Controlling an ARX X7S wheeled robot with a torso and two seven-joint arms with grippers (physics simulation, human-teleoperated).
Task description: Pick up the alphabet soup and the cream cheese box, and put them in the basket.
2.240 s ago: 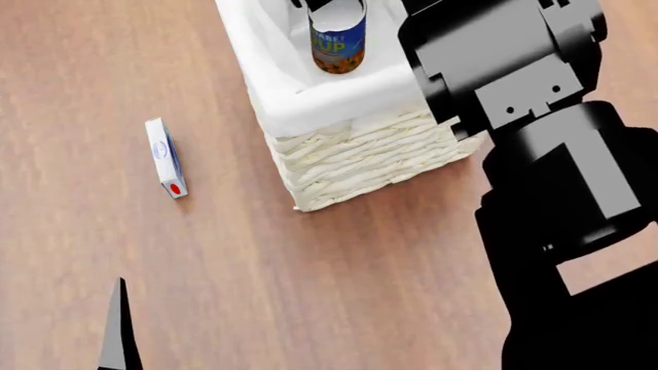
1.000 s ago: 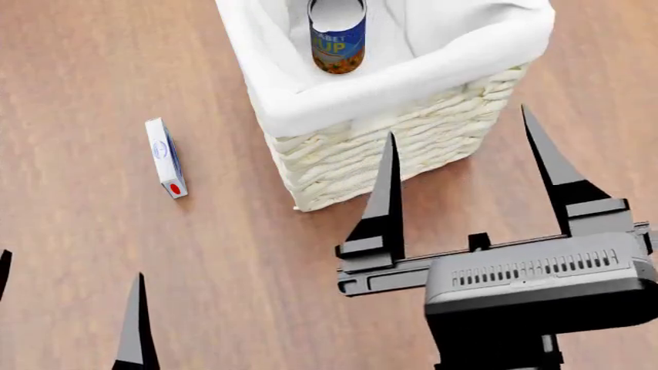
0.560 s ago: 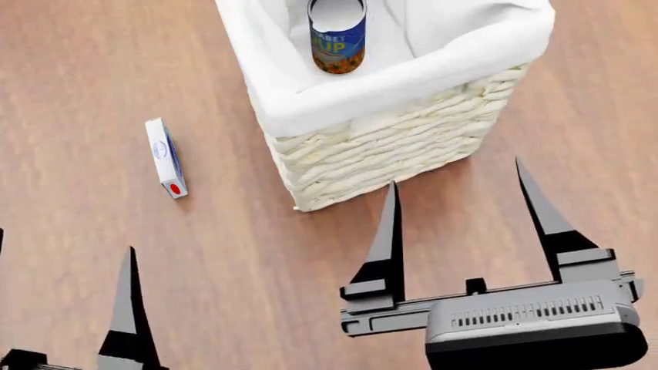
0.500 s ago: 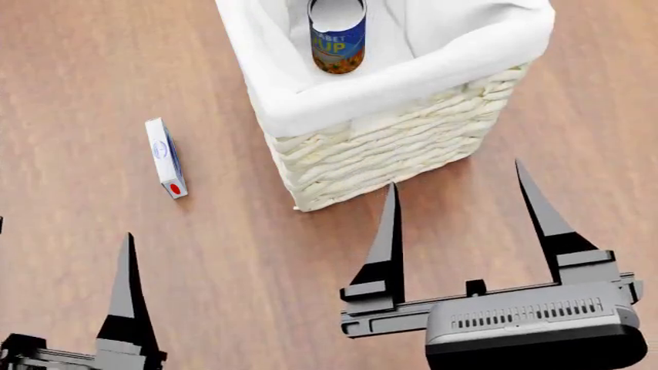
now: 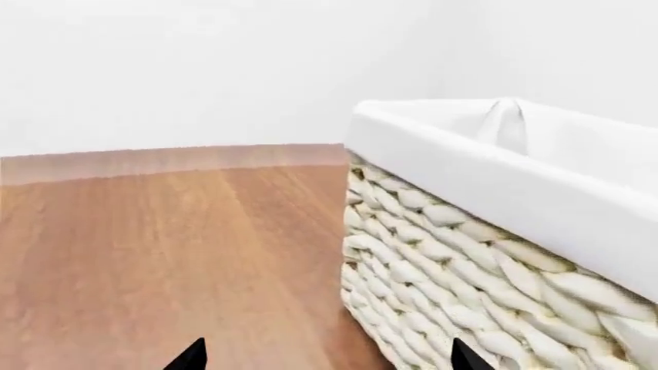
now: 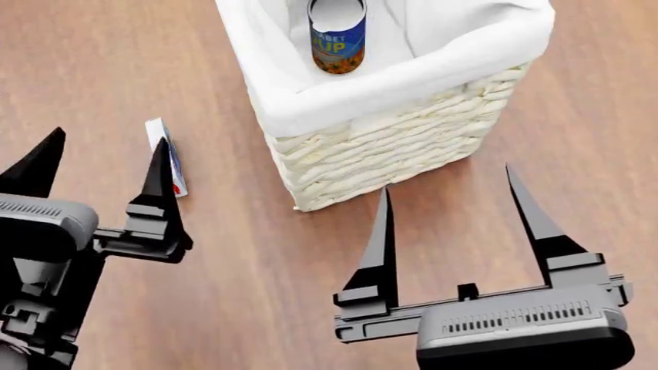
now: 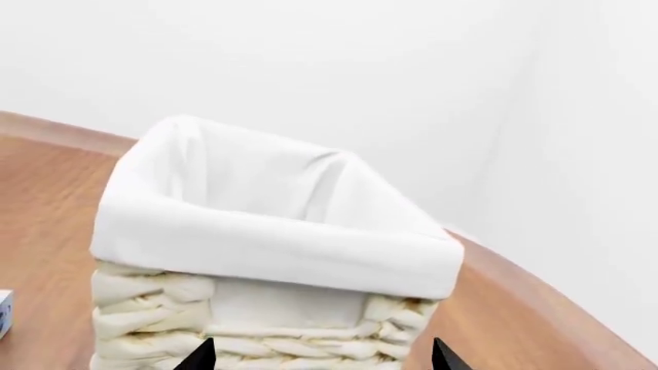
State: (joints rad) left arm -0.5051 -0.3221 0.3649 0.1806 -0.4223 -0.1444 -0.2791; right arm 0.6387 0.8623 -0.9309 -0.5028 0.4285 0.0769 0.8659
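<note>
A: Where is the soup (image 6: 337,37)?

B: Upright inside the basket (image 6: 381,146), near the liner's left wall as the head view shows it. No gripper touches it.

A: And the box (image 6: 177,166)?

B: On the wooden table (image 6: 257,285), left of the basket and apart from it. It stands on a thin edge. Most of it hides behind the left gripper (image 6: 98,159), whose right-hand finger crosses in front of it in the head view. Only the top white end, a blue strip and part of the red-marked lower end show.

A: Is that gripper holding it?

B: No. Its two fingers are spread wide with nothing between them; the box sits just beside the inner finger, and whether they touch I cannot tell.

A: The right gripper (image 6: 448,193)?

B: Also spread wide and empty, hovering in front of the basket's near wall. Its wrist camera sees the basket (image 7: 267,254) and a sliver of the box (image 7: 5,312) at the edge.
</note>
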